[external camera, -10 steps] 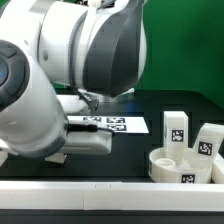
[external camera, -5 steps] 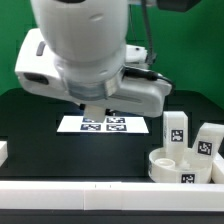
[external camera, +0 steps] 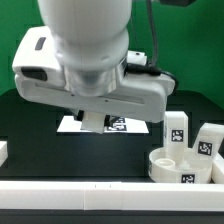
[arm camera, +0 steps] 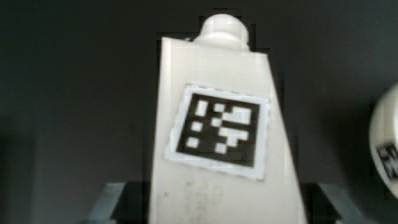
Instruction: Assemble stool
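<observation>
In the exterior view the white arm [external camera: 90, 60] fills most of the frame above the black counter [external camera: 30, 125], and the pincer itself is partly hidden there behind the arm's body. In the wrist view a white blocky stool leg [arm camera: 210, 120] is seen standing lengthwise between the 2 fingers [arm camera: 116, 200] of the pincer [arm camera: 217, 205]; the fingers lie close against the leg's 2 sides, so the pincer is closed on that leg. The leg carries 1 black-and-white square tag on its facing side and ends in a small rounded peg at the far tip. A curved white edge with a bit of tag, probably the seat [arm camera: 382, 140], shows at the margin of the wrist view just beside the held leg. In the exterior view the round seat [external camera: 185, 165] rests on the counter toward the exterior view's right, with a tag on its rim. In the seat 2 more legs are seen: 1 leg [external camera: 175, 128] upright nearer the arm and another leg [external camera: 208, 140] leaning at the exterior view's right of it, each tagged. The marker board [external camera: 112, 124] lies flat on the counter, well apart from the seat and partly covered by the arm. A long white rail [external camera: 100, 196] runs along the counter's near edge in front of the seat.
</observation>
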Tool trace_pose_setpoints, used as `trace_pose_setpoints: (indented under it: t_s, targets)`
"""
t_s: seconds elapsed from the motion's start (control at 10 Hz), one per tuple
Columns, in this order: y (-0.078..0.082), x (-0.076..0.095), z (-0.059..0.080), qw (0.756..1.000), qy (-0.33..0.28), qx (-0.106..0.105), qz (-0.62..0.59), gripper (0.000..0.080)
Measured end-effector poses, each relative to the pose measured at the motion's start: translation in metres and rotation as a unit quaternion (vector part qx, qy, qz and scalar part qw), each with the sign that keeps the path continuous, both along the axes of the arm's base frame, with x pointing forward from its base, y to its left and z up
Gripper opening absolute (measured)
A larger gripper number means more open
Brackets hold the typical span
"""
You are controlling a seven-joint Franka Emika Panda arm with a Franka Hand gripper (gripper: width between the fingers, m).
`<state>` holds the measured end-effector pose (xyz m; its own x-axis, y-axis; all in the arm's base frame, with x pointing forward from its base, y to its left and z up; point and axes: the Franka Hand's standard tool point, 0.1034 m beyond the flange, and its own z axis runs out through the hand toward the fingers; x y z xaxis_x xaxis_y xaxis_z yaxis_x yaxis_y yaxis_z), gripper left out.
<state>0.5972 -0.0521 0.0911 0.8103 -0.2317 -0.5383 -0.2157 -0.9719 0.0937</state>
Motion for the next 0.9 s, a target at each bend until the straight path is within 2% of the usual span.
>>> trace_pose_setpoints:
  t_s: [0.2, 0.4, 0.7, 0.9]
  targets:
    - [0.01, 0.01, 0.011, 0.997, -0.076, -0.013, -0.011, 0.0327]
    - [0.028, 0.013, 0.025, 0.989, -0.143, -0.023, -0.019, 0.0327]
    - [0.03, 0.026, 0.019, 0.967, -0.252, -0.035, -0.013, 0.0327]
    - [0.035, 0.034, 0.018, 0.944, -0.328, -0.046, -0.007, 0.0327]
